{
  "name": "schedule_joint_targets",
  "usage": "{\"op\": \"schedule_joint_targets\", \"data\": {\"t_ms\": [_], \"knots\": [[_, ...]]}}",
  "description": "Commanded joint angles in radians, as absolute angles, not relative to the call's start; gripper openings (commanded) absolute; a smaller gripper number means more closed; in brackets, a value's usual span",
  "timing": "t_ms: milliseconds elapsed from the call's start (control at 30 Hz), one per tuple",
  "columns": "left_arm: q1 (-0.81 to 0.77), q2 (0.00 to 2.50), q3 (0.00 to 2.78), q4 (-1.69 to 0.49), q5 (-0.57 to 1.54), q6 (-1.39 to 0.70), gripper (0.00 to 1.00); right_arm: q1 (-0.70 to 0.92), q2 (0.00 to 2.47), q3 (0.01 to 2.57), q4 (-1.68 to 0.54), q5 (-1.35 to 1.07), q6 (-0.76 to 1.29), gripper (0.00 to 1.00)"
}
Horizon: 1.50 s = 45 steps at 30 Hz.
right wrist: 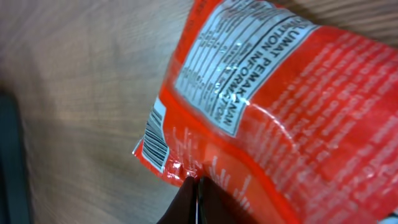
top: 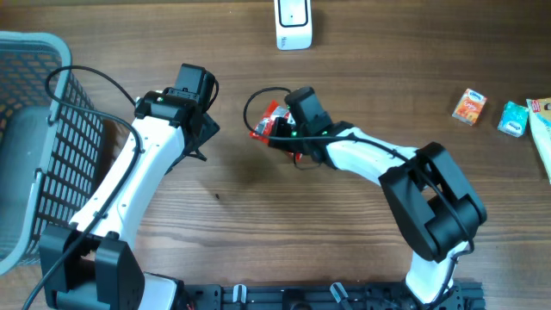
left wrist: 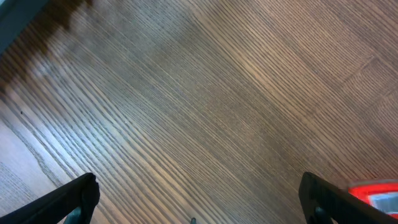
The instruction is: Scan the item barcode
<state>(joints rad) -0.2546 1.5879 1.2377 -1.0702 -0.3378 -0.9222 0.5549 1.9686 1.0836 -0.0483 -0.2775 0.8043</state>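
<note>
Our right gripper (right wrist: 198, 188) is pinched tight on an edge seam of the red packet (right wrist: 280, 124), which sits near the centre of the overhead view. In the right wrist view, the packet's barcode (right wrist: 155, 142) is at its lower left corner, below the nutrition panel. Our left gripper (left wrist: 200, 200) is spread wide and holds nothing, just left of the packet. A white device (top: 294, 24) sits at top centre and a basket (top: 34, 129) at far left.

White-shelled left arm (top: 138, 168) and right arm (top: 357, 155) carry black joints (top: 430, 202) and cables (top: 65, 77).
</note>
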Motion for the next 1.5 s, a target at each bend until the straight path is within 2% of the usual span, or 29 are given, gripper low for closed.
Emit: {"op": "schedule_joint_targets", "data": {"t_ms": [0, 200, 333, 433, 533, 667, 733, 767, 833, 933, 967, 1067, 1167, 1200, 1267, 1333, 1433, 1467], "knots": [[-0.249, 1.599, 1.227, -1.070, -0.337, -0.925, 1.00, 0.471, 1.966, 1.079, -0.103, -0.215, 0.811, 0.04], [-0.249, 1.599, 1.227, -1.070, -0.337, -0.925, 1.00, 0.400, 1.793, 1.079, -0.147, -0.476, 0.628, 0.05], [-0.249, 1.599, 1.227, -1.070, -0.337, -0.925, 1.00, 0.402, 1.747, 1.079, -0.205, -0.467, 0.605, 0.15], [-0.249, 1.599, 1.227, -1.070, -0.337, -0.925, 1.00, 0.403, 1.814, 1.068, -0.289, -0.392, 0.610, 0.13], [-0.249, 1.599, 1.227, -1.070, -0.337, -0.925, 1.00, 0.403, 1.883, 1.052, -0.300, -0.287, 0.722, 0.12], [-0.249, 1.599, 1.227, -1.070, -0.337, -0.925, 1.00, 0.382, 1.845, 1.064, -0.350, -0.287, 0.685, 0.12], [-0.249, 1.599, 1.227, -1.070, -0.337, -0.925, 1.00, 0.372, 1.781, 1.091, -0.398, -0.287, 0.629, 0.20], [-0.249, 1.599, 1.227, -1.070, -0.337, -0.925, 1.00, 0.371, 1.737, 1.111, -0.418, -0.287, 0.605, 0.29], [-0.249, 1.599, 1.227, -1.070, -0.337, -0.925, 1.00, 0.371, 1.641, 1.142, -0.431, -0.291, 0.575, 0.66], [-0.249, 1.599, 1.227, -1.070, -0.337, -0.925, 1.00, 0.371, 1.573, 1.142, -0.433, -0.284, 0.537, 0.94], [-0.249, 1.599, 1.227, -1.070, -0.337, -0.925, 1.00, 0.371, 1.577, 1.139, -0.434, -0.283, 0.538, 1.00], [-0.249, 1.599, 1.227, -1.070, -0.337, -0.925, 1.00, 0.372, 1.592, 1.136, -0.493, -0.283, 0.538, 1.00], [-0.249, 1.599, 1.227, -1.070, -0.337, -0.925, 1.00, 0.373, 1.615, 1.102, -0.514, -0.282, 0.542, 0.99], [-0.249, 1.599, 1.227, -1.070, -0.337, -0.925, 1.00, 0.373, 1.632, 1.097, -0.510, -0.283, 0.553, 0.96], [-0.249, 1.599, 1.227, -1.070, -0.337, -0.925, 1.00, 0.373, 1.666, 1.097, -0.506, -0.279, 0.587, 0.67], [-0.249, 1.599, 1.227, -1.070, -0.337, -0.925, 1.00, 0.373, 1.705, 1.097, -0.501, -0.253, 0.636, 0.50], [-0.249, 1.599, 1.227, -1.070, -0.337, -0.925, 1.00, 0.373, 1.760, 1.097, -0.399, -0.329, 0.657, 0.12], [-0.249, 1.599, 1.227, -1.070, -0.337, -0.925, 1.00, 0.373, 1.764, 1.097, -0.345, -0.361, 0.658, 0.04]]}}
